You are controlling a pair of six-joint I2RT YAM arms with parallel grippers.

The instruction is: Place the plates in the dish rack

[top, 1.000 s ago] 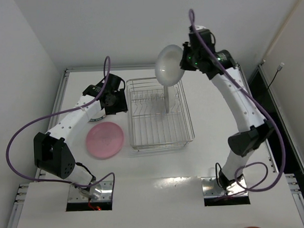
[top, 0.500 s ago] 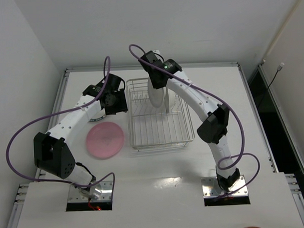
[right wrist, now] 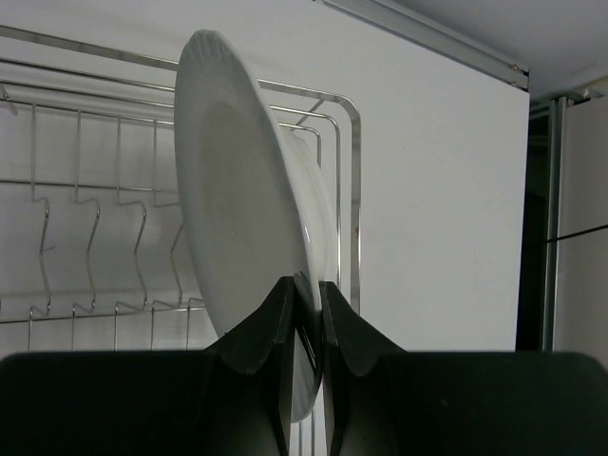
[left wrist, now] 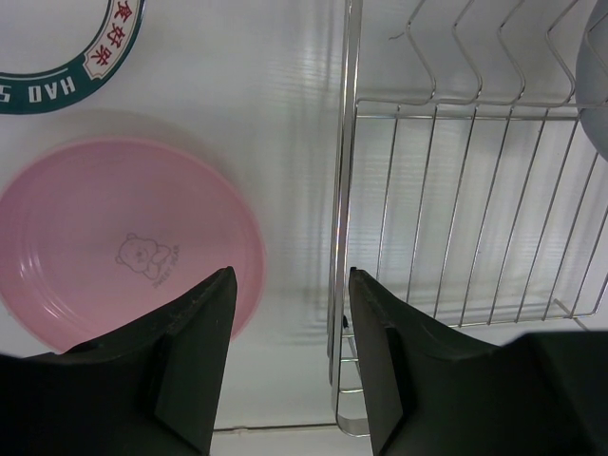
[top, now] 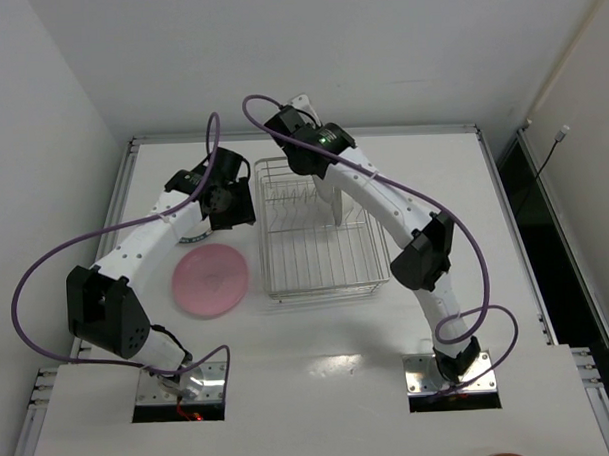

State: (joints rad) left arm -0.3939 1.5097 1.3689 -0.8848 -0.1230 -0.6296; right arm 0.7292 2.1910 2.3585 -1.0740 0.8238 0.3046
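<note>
**Two plates at the rack, two flat on the bench**

Widest first: smooth white bench (top: pixel 433 183) beneath both grippers, faintly glossy.

Next, the dish rack (top: pixel 325 287), straight ahead of the right gripper (right wrist: pixel 304 285) and just to the right of the left gripper (left wrist: pixel 287 285). Rectangular basket of thin bright wire, with a row of kinked upright tines (right wrist: pixel 95 247) along the floor, evidently meant to keep plates standing on edge.

Then the plates.
- Clamped between the right gripper's fingers by the rim nearest the wrist: whitish plate (right wrist: pixel 237 190), shallow, smooth and matt-glazed. Held upright and edge-on, most likely to slide down between tines rather than lie across them.
- Just right of those fingers: second whitish plate (right wrist: pixel 318 214), standing in the rack. Touching the first or merely near it, cannot tell.
- Below and to the left of the left gripper: pink plate (left wrist: pixel 123 237), flat on the bench just beside the rack wall. Glossy plastic by the look, with a small bear printed at centre.
- Farther out on that side, cut off by the frame corner: white plate with dark green lettered rim (left wrist: pixel 47 92), also lying flat.

Left gripper partly open, holding nothing, hovering over the gap between pink plate and rack. Probably parked clear of the right arm's work.

Judged about halfway: one plate racked, one going in, two waiting.
</note>
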